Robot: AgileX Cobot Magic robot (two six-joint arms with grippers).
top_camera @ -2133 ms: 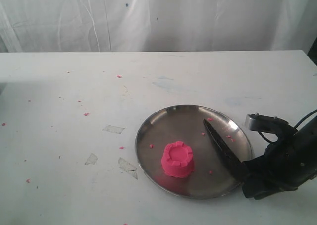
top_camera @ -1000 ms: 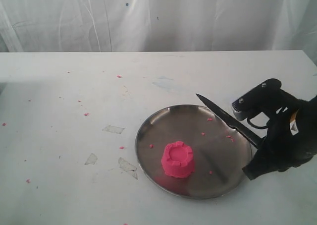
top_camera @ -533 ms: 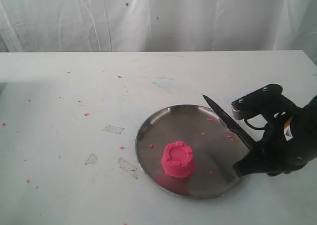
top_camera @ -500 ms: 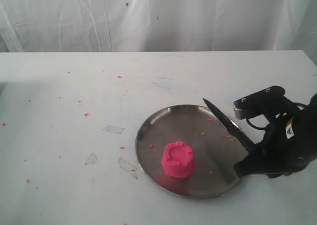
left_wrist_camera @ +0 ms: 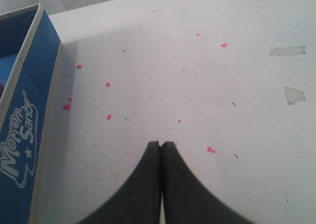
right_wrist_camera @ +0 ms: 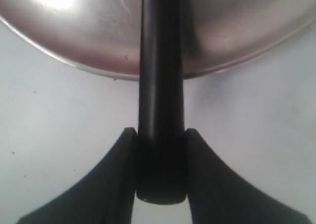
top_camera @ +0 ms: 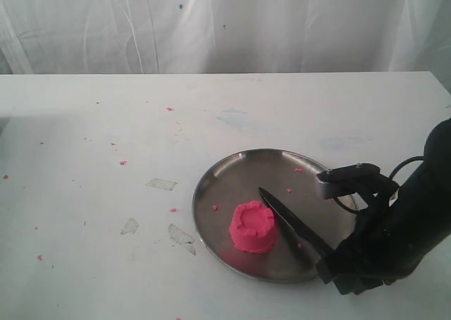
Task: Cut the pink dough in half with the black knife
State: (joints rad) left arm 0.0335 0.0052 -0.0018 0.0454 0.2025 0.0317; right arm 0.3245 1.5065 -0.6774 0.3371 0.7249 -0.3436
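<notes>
Dough (top_camera: pixel 251 226) sits uncut on the plate (top_camera: pixel 211 186); the right gripper (right_wrist_camera: pixel 160 172) clamps the knife (top_camera: pixel 287 221) handle, blade alongside, apparently lining up the cut. Left gripper (left_wrist_camera: pixel 161 146) closed, empty.

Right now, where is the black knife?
In the exterior view the black knife is on the right, gripped by its handle in the right gripper, its blade slanting over the steel plate with the tip just behind the pink dough.

Exterior high, frontal; wrist cameras close, downward.
</notes>
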